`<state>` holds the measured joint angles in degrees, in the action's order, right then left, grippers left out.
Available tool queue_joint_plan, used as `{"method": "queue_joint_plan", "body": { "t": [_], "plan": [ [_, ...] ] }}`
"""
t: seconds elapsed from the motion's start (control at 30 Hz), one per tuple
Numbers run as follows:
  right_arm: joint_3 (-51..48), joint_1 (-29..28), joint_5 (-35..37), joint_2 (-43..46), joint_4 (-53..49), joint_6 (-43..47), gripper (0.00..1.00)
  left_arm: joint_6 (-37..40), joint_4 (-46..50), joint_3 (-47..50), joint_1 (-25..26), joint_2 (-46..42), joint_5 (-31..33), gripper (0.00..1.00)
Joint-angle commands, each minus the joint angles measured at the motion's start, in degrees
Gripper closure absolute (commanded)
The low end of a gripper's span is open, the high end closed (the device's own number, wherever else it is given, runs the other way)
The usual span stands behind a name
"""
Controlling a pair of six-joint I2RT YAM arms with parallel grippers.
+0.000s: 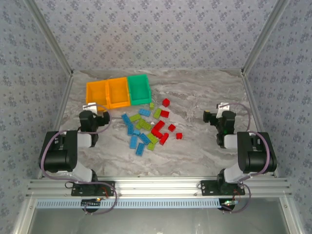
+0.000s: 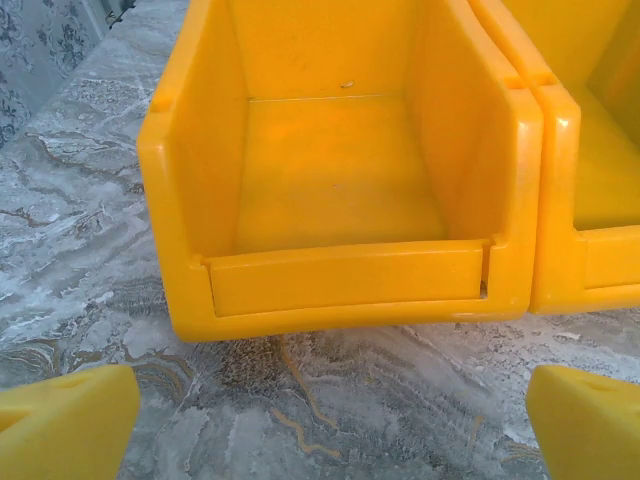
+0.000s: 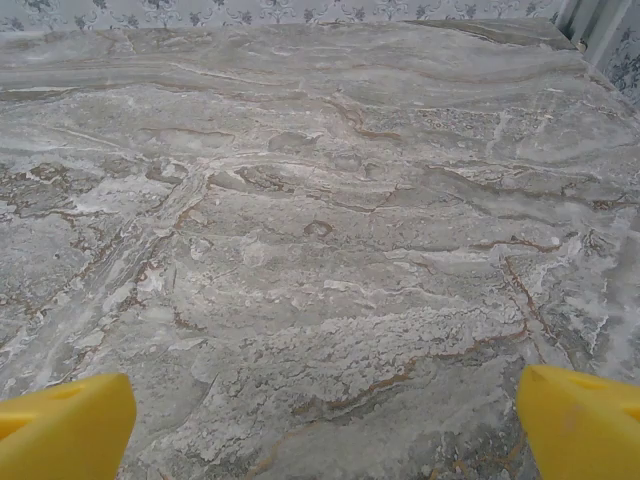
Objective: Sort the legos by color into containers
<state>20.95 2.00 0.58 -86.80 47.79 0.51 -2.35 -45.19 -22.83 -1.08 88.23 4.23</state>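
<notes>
Marbled surface (image 1: 209, 92) carries the legos (image 1: 148, 127) in a loose pile at centre, just on the near side of the three joined bins (image 1: 118, 91): blues (image 1: 133, 135) left, limes (image 1: 143, 124) middle, reds (image 1: 165, 127) right. The bins look empty, so start with a brick at the pile's edge that stands apart from its neighbours, and close across its short side. Reds lie nearest your right arm (image 1: 225, 124), blues nearest your left arm (image 1: 92, 121). The left jaws and the right jaws both stand fully spread, holding and touching nothing. The left face the far-left orange bin (image 2: 345, 280), the right face bare surface.
</notes>
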Motion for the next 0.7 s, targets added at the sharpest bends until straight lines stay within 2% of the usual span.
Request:
{"method": "queue_joint_plan", "body": {
  "t": [0.0, 0.53, 0.6, 0.67],
  "plan": [
    [1.0, 0.1, -0.4, -0.5, -0.6, 0.9, 0.0, 0.7, -1.1, -1.0, 0.3, -0.3, -1.0, 0.01],
    [1.2, 0.5, -0.4, 0.5, -1.3, 0.5, 0.0, 0.7, -1.1, -1.0, 0.2, -0.3, -1.1, 0.01],
    [2.3, -0.1, 2.2, 6.3, -8.7, -0.1, 0.0, 0.7, -1.1, -1.0, 0.2, -0.3, -1.0, 0.01],
    [5.0, -0.9, 9.1, 13.9, -21.0, -5.3, 0.0, 0.8, -1.5, -0.7, 0.3, -0.4, -0.8, 0.01]
  ]
}}
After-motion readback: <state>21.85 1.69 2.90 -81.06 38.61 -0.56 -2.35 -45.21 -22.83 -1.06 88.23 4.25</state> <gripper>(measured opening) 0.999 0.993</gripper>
